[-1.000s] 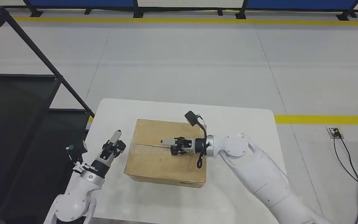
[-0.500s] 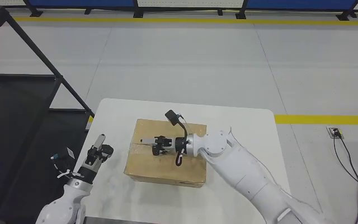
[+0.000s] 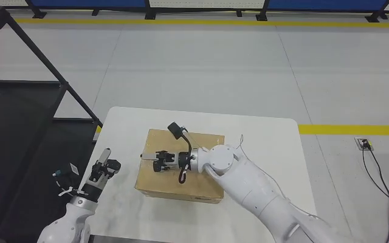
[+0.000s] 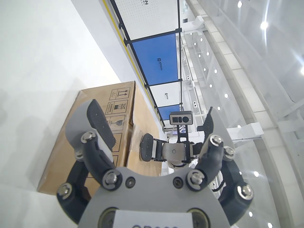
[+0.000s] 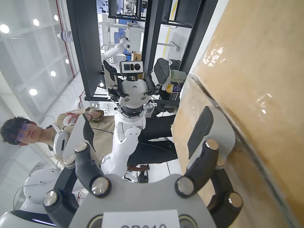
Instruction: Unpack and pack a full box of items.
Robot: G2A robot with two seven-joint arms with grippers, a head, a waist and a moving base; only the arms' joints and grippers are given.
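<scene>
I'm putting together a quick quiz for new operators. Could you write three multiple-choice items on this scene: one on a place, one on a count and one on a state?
1. The right hand is:
A) over the cardboard box, at its top
B) down on the floor
C) at the table's far right corner

2. Boxes on the white table:
A) three
B) one
C) two

3. The left hand is:
A) shut on a bottle
B) shut on a box flap
C) open and empty

Answers:
1 A: the top view shows it above the box's lid, near one edge.
2 B: a single box stands there.
3 C: its own wrist view shows it spread wide with nothing in it.
</scene>
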